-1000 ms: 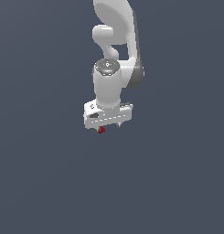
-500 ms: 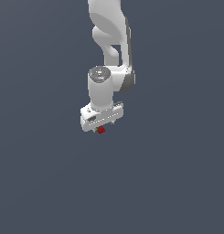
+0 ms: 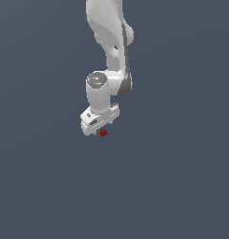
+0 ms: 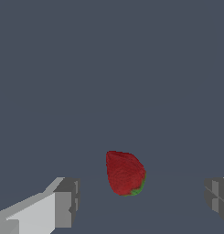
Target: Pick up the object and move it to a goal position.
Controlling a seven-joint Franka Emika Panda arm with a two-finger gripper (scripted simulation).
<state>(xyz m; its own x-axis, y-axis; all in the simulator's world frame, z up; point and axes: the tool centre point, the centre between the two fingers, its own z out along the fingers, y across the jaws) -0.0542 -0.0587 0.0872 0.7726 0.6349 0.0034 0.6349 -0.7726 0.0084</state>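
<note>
Strawberry, dark red with a green bit at one end, lies on the plain grey floor between my two fingers, and that fruit is my landmark. My claw is spread wide: one fingertip stands well to one side of the strawberry, the other to the opposite side, neither touching it. From the exterior view my white gripper hangs just above the strawberry, my arm rising behind.
</note>
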